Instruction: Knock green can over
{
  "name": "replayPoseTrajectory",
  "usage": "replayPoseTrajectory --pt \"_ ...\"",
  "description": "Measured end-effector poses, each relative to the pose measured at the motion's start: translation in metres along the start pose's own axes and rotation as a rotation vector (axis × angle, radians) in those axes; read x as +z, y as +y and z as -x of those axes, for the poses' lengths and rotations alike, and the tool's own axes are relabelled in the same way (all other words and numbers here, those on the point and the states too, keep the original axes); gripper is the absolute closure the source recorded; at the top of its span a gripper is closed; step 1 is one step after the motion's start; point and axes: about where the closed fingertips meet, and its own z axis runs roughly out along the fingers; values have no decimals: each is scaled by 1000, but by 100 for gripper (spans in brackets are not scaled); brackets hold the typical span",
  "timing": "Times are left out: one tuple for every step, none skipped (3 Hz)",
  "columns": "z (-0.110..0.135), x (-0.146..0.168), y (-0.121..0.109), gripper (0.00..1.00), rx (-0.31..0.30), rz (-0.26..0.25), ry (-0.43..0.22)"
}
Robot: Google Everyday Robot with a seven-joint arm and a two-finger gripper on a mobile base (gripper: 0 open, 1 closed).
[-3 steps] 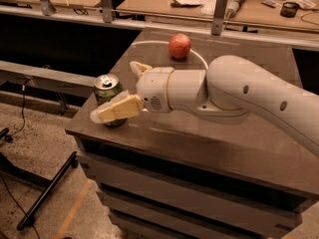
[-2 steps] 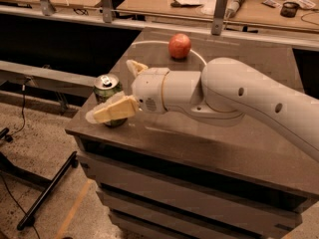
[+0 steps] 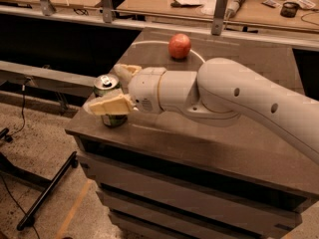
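Green aluminium drink can (image 3: 105, 82), left of centre on dark worktop (image 3: 209, 148): upright, long axis vertical; cream two-finger tool (image 3: 105, 89) spread astride it

Your arm (image 3: 249, 98) is glossy white, thick and rounded, built from smooth cylindrical segments with thin dark seams between them. Two small dark round spots sit on the big outer shell, possibly recessed screws, though you can't tell for sure. The wrist section narrows into a shorter white drum. Your gripper (image 3: 106, 89) is at the arm's tip, straddling the green can (image 3: 114, 120). Its two fingers (image 3: 112, 105) are flat, wedge-shaped and cream-yellow, and they stand spread apart.
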Motion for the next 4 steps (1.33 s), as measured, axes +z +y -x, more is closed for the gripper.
replayPoseTrajectory --pt "1 1 2 48 -3 3 0" --pt "4 2 4 79 -9 6 2" --pt "6 2 4 100 -18 5 10" --pt "16 -5 -1 100 -67 -11 85"
